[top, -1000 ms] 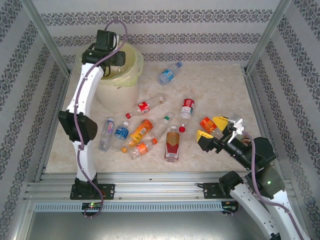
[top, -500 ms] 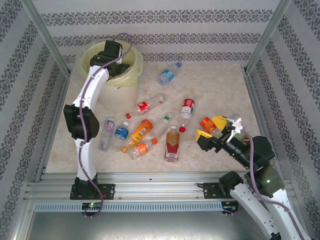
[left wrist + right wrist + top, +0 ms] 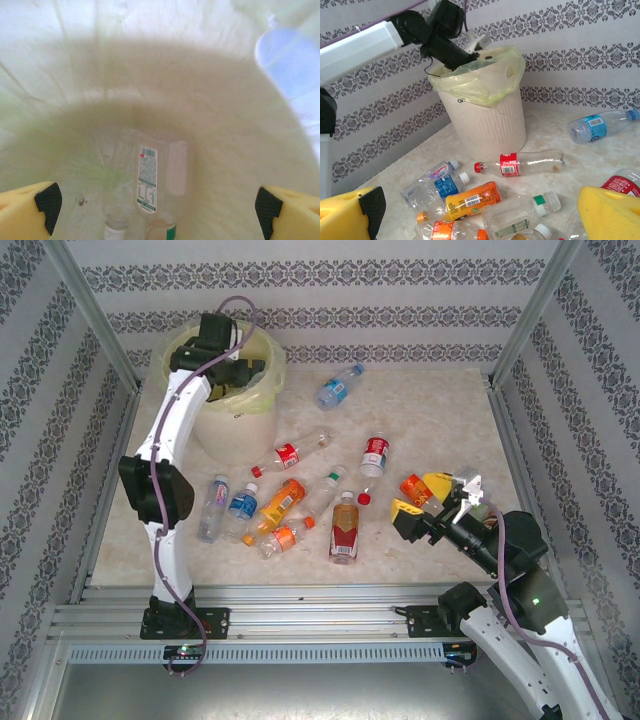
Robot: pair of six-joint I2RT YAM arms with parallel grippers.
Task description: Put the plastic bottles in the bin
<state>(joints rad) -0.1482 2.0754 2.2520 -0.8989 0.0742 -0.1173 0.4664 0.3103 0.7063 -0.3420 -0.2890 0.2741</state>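
Left pincer (image 3: 157, 209) gapes above a clear bottle (image 3: 149, 181) inside the bin (image 3: 150, 65).

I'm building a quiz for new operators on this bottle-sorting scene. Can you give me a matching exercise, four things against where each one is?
Things:
1. left gripper
2. right gripper
3. blue-capped bottle
4. white-label bottle

Places:
A. lying inside the bin
B. open over the table, right side
C. open over the bin's mouth
D. lying on the table, right of the bin

Pairs: 1-C, 2-B, 3-D, 4-A
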